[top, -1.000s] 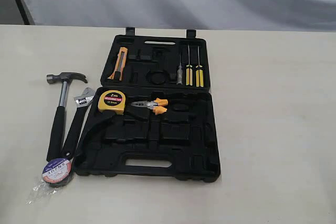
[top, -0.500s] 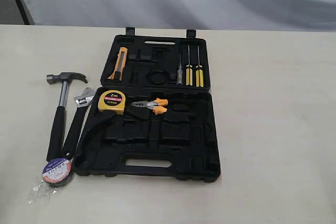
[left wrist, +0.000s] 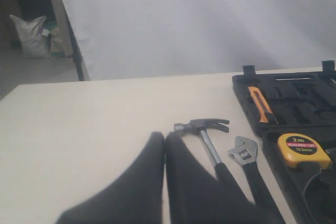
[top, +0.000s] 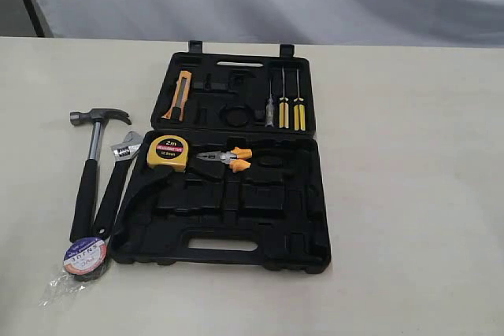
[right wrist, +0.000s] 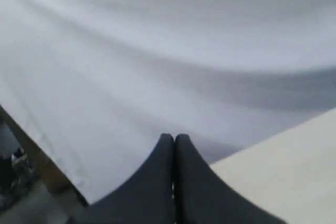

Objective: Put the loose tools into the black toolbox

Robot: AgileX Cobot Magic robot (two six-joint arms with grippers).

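**Counter layout.** The black toolbox (top: 295, 218) lies open on the counter (top: 409, 194), both halves flat with the moulded recesses facing up. The slot handle is on the near edge of the near half.

- Far half: a utility knife (top: 180, 96) with an orange body sits in a recess on the left. A set of slim screwdrivers (top: 287, 104) stands side by side on the right.
- Near half: a yellow tape measure (top: 168, 153) sits at the far left corner. The orange-handled pliers (top: 228, 158) lie just beside it.

**Loose tools.** All three lie on the counter outside the toolbox, on its left side in the exterior view.

- The hammer (top: 89, 171) lies farthest left, head toward the far side and black handle pointing near.
- The wrench (top: 114, 186) lies between the hammer and the toolbox, roughly parallel to the hammer. Its silver jaw end points far, and its handle runs just beside the left edge of the toolbox.
- The tape roll (top: 85, 257) lies flat in clear wrap at the near ends of both handles. Contact with them cannot be determined.

**Pincers.**

- The left pincer (left wrist: 165, 137) is closed, fingertips pressed together with nothing between them. It sits above bare counter, near the hammer head and apart from it.
- The right pincer (right wrist: 174, 139) is closed and empty. It points toward a white backdrop past the counter edge.
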